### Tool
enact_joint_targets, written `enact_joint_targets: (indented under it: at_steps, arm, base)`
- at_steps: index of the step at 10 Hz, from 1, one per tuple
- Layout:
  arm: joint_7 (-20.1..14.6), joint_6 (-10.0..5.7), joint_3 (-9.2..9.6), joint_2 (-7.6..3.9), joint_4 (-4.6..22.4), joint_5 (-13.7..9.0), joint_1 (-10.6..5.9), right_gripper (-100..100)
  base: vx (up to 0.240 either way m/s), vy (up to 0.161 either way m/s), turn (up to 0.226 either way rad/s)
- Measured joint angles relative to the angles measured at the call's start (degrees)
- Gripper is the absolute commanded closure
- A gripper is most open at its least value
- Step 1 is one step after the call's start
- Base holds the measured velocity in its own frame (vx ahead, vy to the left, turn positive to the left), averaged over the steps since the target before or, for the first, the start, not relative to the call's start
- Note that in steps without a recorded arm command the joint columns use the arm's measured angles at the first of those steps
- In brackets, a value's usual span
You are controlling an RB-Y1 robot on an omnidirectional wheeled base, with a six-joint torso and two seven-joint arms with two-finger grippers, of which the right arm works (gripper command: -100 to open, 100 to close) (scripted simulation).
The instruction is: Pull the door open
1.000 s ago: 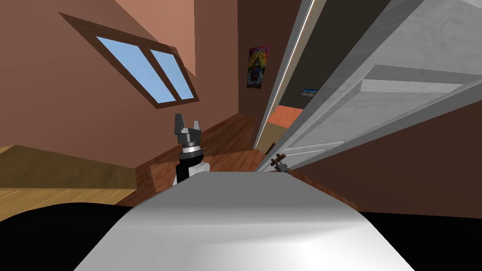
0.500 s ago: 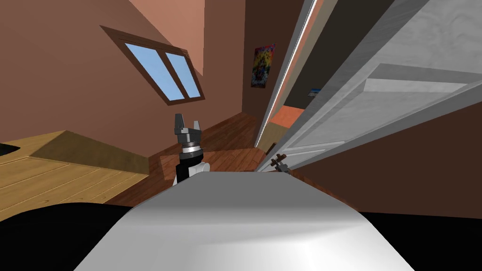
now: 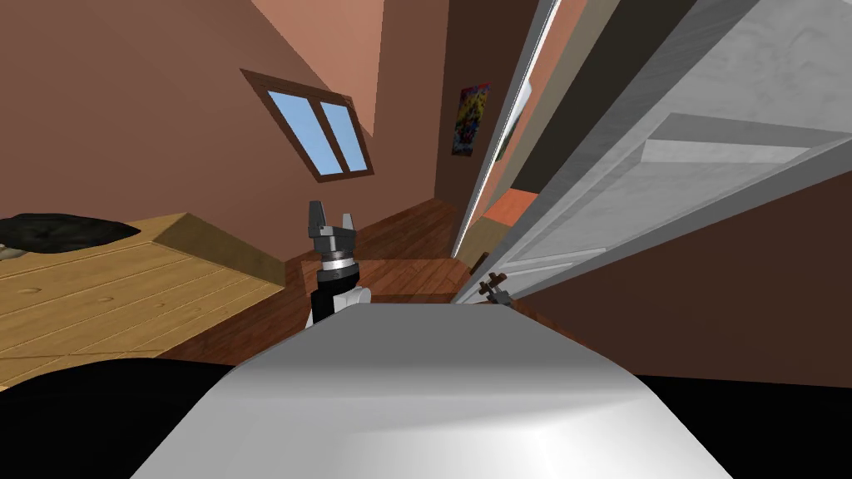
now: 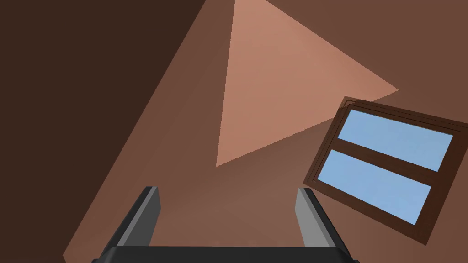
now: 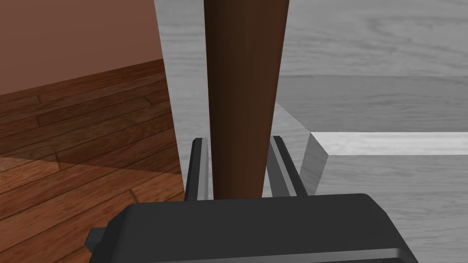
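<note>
jaws of right gripper (image 5: pixel 237 139) clamping brown door handle (image 5: pixel 244 68), grey door (image 5: pixel 365 45) behind

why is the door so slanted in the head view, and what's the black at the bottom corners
Head view: the wide, down-tilted view makes uprights lean in toward the bottom, door and window alike; the black area is the robot's own body, not shadow. Right wrist view: the brown door handle looms large because the camera sits close to it.
</note>
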Motion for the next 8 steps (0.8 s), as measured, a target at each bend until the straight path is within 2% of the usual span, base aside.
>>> enact_joint_targets:
  at_steps: [3, 4, 8]
  arm:
    - [-0.32, -0.58, 0.34, -0.09, 0.44, 0.18, -0.12, 100]
    - [-0.52, -0.95, 0.47, -0.02, 1.01, 0.27, -0.30, 100]
    - [-0.78, -1.23, 0.42, -0.08, 1.42, 0.37, -0.67, 100]
  base:
    - [-0.192, -0.082, 0.122]
    - [-0.078, -0.032, 0.028]
    - [-0.158, -0.066, 0.144]
